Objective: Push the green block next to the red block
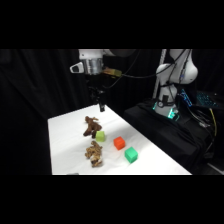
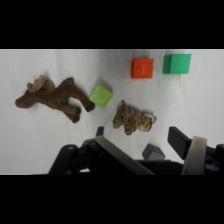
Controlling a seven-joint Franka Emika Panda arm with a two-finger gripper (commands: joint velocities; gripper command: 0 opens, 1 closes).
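Observation:
The green block (image 1: 131, 155) sits on the white table (image 1: 65, 145) near its front right edge. The red block (image 1: 119, 143) lies just behind and left of it, a small gap apart. In the wrist view the red block (image 2: 142, 68) and the green block (image 2: 177, 63) lie side by side at the top, the green one to the right. My gripper (image 1: 101, 106) hangs above the table's far end, well away from both blocks and touching nothing. Its black linkage (image 2: 165, 145) fills the bottom of the wrist view.
A lime yellow-green cube (image 1: 100, 136) lies between a brown plush animal (image 1: 91, 126) and a striped tiger plush (image 1: 94, 153), left of the blocks. The arm's base (image 1: 172, 80) and black gear with cables stand at the right, beyond the table's edge.

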